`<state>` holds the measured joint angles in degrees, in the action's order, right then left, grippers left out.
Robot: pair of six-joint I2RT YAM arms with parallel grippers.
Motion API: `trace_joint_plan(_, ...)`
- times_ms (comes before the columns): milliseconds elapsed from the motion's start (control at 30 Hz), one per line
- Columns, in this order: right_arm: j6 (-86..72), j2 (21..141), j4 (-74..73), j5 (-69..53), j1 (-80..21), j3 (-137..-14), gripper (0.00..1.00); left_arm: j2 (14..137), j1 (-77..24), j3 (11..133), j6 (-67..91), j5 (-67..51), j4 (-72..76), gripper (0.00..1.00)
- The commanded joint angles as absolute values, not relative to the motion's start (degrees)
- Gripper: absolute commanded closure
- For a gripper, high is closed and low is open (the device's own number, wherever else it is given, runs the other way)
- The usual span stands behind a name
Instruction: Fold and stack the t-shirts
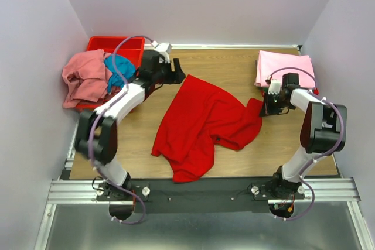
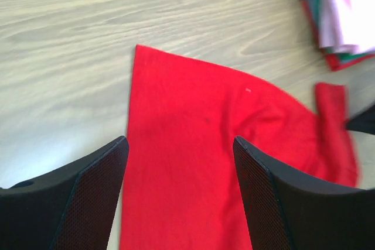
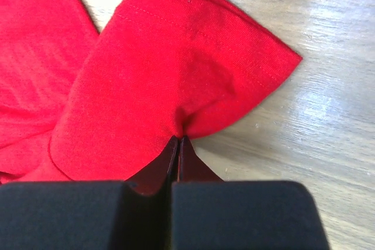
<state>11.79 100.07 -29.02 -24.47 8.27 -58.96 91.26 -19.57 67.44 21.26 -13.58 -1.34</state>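
Observation:
A bright red t-shirt [image 1: 202, 124] lies crumpled and spread across the middle of the table. My left gripper [image 1: 176, 74] hovers open over its far corner. In the left wrist view the red cloth [image 2: 193, 144] lies below and between the wide fingers, with the left gripper [image 2: 179, 141] holding nothing. My right gripper [image 1: 266, 109] is at the shirt's right sleeve. Its jaws are shut on a pinch of that sleeve [image 3: 176, 68], with the cloth bunched at the right gripper's tips [image 3: 179, 139]. A folded light pink t-shirt [image 1: 284, 68] tops a stack at the back right.
A red plastic bin [image 1: 117, 45] stands at the back left, with a heap of salmon pink cloth [image 1: 85, 77] and a teal shirt [image 1: 120, 68] spilling over it. The folded stack [image 2: 340, 16] shows pink, green and red edges. Walls close in on three sides.

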Motion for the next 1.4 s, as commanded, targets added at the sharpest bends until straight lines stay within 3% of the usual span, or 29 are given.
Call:
trace_joint_plan(0,13.4,97.4,-28.3,-24.2,8.4,-58.1,0.96,108.0,-19.8,78.2,14.4,-18.6,-7.4,0.21)
trace_joint_plan(200,15.1,95.4,-28.5,-26.4,8.5,-57.1,0.97,124.3,-20.5,94.7,11.0,-12.2,-16.0,0.21)
trace_joint_plan(600,16.3,92.6,-28.5,-29.1,8.4,-56.9,0.97,140.8,-23.4,114.8,9.8,-7.6,-27.1,0.22)
trace_joint_plan(733,16.6,92.2,-28.6,-29.3,8.4,-56.7,0.97,142.8,-24.4,117.1,9.8,-5.2,-29.1,0.3)
trace_joint_plan(867,17.6,91.0,-28.7,-29.5,8.4,-56.4,0.97,143.9,-24.6,118.4,10.1,-3.8,-30.9,0.54)
trace_joint_plan(900,17.8,90.4,-28.8,-29.5,8.4,-56.5,0.98,143.8,-24.6,118.1,10.0,-3.8,-30.9,0.64)
trace_joint_plan(933,18.1,89.5,-28.9,-29.5,8.5,-56.5,0.97,143.1,-24.6,117.3,9.9,-4.0,-30.7,0.95)
trace_joint_plan(967,18.5,88.9,-29.1,-29.4,8.4,-56.5,0.98,142.4,-24.6,116.6,9.9,-3.7,-30.2,1.0)
trace_joint_plan(1367,24.8,85.9,-34.2,-28.4,8.3,-65.0,0.98,118.5,-17.1,95.2,11.1,-2.2,-19.0,1.0)
